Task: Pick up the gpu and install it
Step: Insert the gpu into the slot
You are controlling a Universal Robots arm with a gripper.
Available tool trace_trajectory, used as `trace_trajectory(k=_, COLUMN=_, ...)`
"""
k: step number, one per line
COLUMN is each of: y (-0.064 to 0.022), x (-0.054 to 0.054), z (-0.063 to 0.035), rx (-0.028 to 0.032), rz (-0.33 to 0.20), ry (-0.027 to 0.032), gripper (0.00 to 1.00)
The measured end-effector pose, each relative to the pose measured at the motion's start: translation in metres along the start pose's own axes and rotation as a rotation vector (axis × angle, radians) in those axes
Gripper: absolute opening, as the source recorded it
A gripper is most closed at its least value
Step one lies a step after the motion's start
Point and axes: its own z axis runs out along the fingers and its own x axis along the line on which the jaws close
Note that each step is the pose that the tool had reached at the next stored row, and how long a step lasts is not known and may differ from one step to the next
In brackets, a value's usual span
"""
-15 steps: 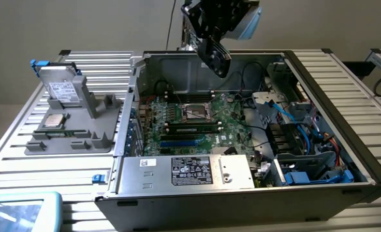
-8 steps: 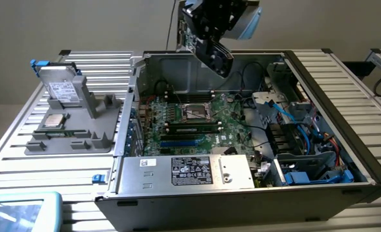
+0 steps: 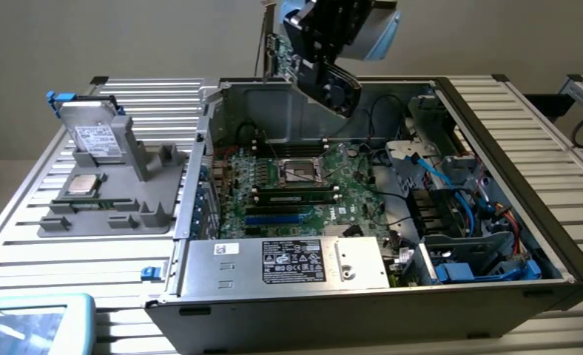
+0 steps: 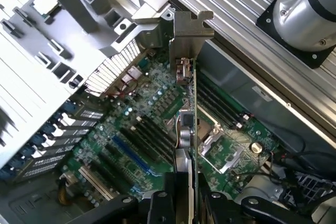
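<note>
I can't read any writing from here, though the power supply (image 3: 291, 260) carries a black-and-white label and the hard drive (image 3: 94, 137) a white one. The gripper (image 3: 317, 41) is clamped on the gpu (image 3: 333, 89), a green board with a black fan cooler. It hangs tilted above the open computer case (image 3: 262, 111), over the motherboard (image 3: 302, 185).

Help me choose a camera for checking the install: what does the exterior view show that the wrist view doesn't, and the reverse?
Exterior view: the whole open case, with the labelled power supply nearest the camera and blue cables at the exterior view's right. Wrist view: the gpu edge-on with its metal bracket, the claw gripping the card, and the arm's base mount. Both: the gpu held above the motherboard and its processor socket.
</note>
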Motion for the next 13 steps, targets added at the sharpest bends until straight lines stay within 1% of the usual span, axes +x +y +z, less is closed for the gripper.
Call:
trace_trajectory(k=6, y=0.0000, x=0.0000, z=0.0001, rx=0.0055, rz=-0.109, ry=0.0088, gripper=0.27)
trace_trajectory(k=13, y=0.0000, x=0.0000, z=0.0005, rx=0.0106, rz=-0.235, ry=0.0214, gripper=0.27)
